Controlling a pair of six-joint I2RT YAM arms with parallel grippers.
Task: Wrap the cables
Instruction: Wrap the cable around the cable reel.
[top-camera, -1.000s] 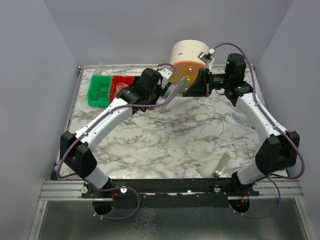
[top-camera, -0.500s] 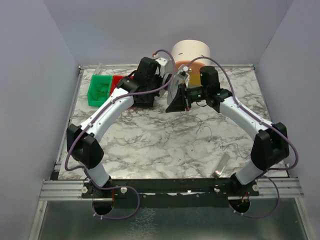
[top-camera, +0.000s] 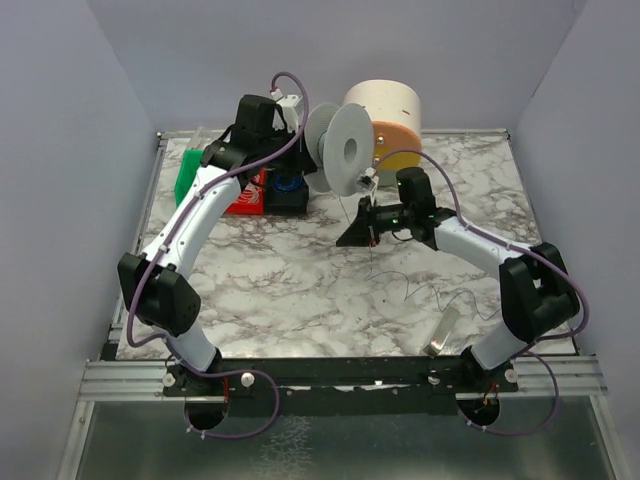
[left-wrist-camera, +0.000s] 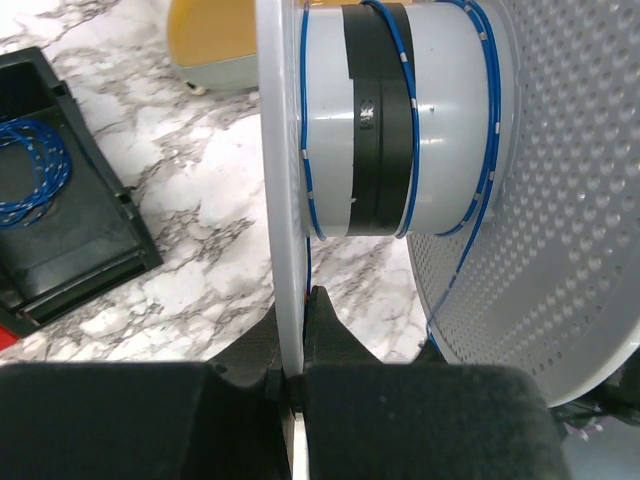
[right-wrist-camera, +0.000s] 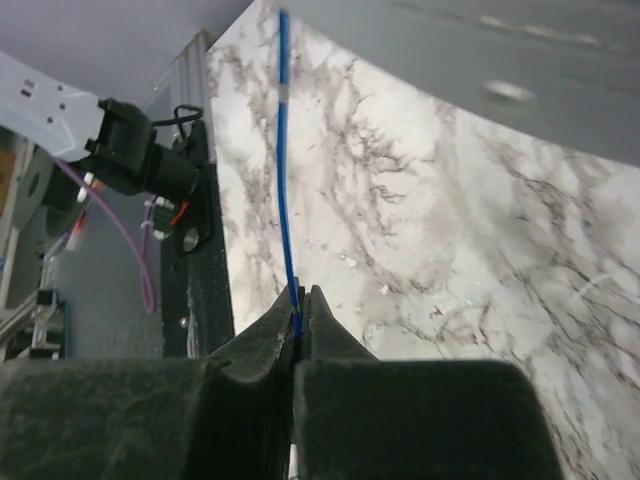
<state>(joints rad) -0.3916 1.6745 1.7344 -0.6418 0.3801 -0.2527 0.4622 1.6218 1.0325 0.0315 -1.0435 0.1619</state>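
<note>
Bimanual winding stage, with positions given relative to the reel. A pale grey plastic reel (top-camera: 340, 150) with two round flanges, the right-hand one perforated, is held above the grey-veined marble table (top-camera: 300, 290). The left gripper (left-wrist-camera: 293, 300) is clamped on the edge of the plain flange, one finger on each face. The white hub carries a broad black band (left-wrist-camera: 380, 120) and a few turns of the thin blue cable with white marks (left-wrist-camera: 303, 100), lying on either side of the band.

On the near side of the reel, the right gripper (right-wrist-camera: 298, 300) has its fingers pinched together on the cable, which rises in a straight line from the fingertips towards the reel. Beyond that gripper, the loose remainder of the cable lies squiggled on the marble, farther from the reel.

Behind the reel stands a large white-and-orange cylinder (top-camera: 385, 110). To the reel's left sit a black tray (left-wrist-camera: 60, 230) holding a small blue coil (left-wrist-camera: 30, 165), then a red bin (top-camera: 245, 195) and a green bin (top-camera: 190, 180).
</note>
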